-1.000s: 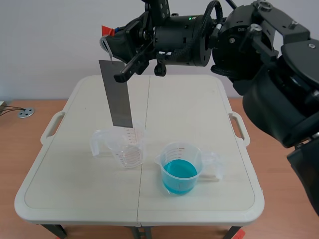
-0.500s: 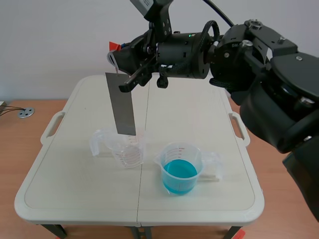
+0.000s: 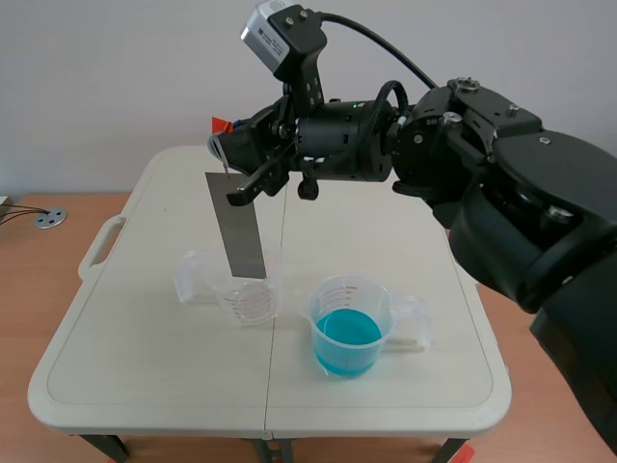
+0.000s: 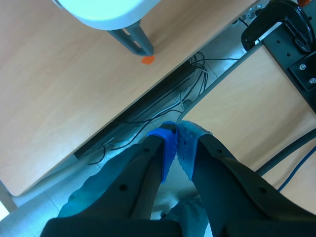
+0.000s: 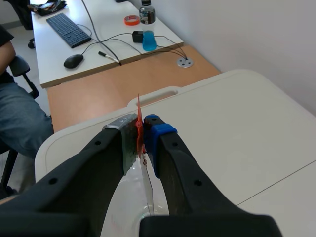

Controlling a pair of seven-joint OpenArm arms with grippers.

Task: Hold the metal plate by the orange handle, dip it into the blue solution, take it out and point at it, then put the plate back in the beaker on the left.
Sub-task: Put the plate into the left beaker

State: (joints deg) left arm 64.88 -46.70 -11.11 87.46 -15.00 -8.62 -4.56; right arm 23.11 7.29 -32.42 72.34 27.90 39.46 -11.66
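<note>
Beside the blue solution (image 3: 349, 330), the metal plate (image 3: 238, 224) has sunk within the last second, and its lower edge now stands in the mouth of the empty left beaker (image 3: 249, 297). Its orange handle (image 5: 139, 123) is mostly hidden between the clamped fingers of the right gripper (image 5: 141, 129). The plate hangs lengthwise, nearly upright, its top leaning away from the blue solution, while the left gripper (image 4: 176, 131), closed on nothing, faces the floor (image 4: 59, 98).

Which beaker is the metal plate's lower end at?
The empty beaker, left of the blue-solution beaker; the right gripper holds the metal plate at its mouth.
</note>
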